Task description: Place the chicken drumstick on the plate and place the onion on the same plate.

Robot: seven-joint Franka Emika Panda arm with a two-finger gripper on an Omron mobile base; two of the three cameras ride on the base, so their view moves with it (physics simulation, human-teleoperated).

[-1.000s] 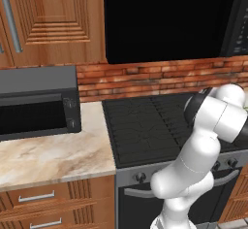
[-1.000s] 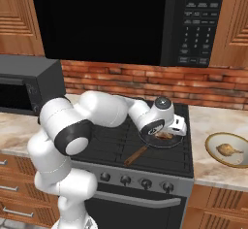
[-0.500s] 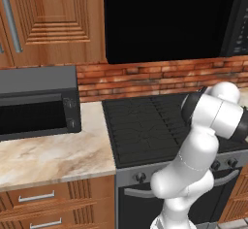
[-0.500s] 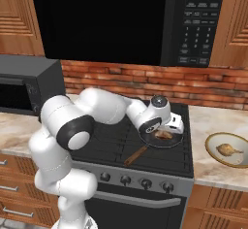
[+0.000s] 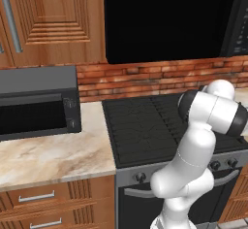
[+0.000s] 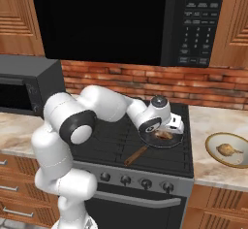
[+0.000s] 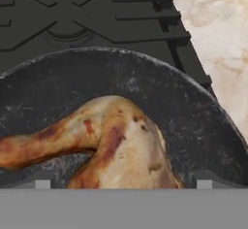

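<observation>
While the jaws (image 7: 118, 182) straddle the chicken drumstick (image 7: 97, 143) in pan (image 7: 203, 121), grip state unclear.

No readable text anywhere. The upper microwave's keypad (image 6: 194, 31) carries rows of pale button marks and a small reddish display at its top, all too small and blurred to make out. The stove knobs (image 6: 125, 179) show no legible markings either.

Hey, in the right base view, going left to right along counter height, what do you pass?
Countertop microwave → the robot's white arm → frying pan on the stove, holding the chicken drumstick → marble counter → a dish holding the onion.
</observation>
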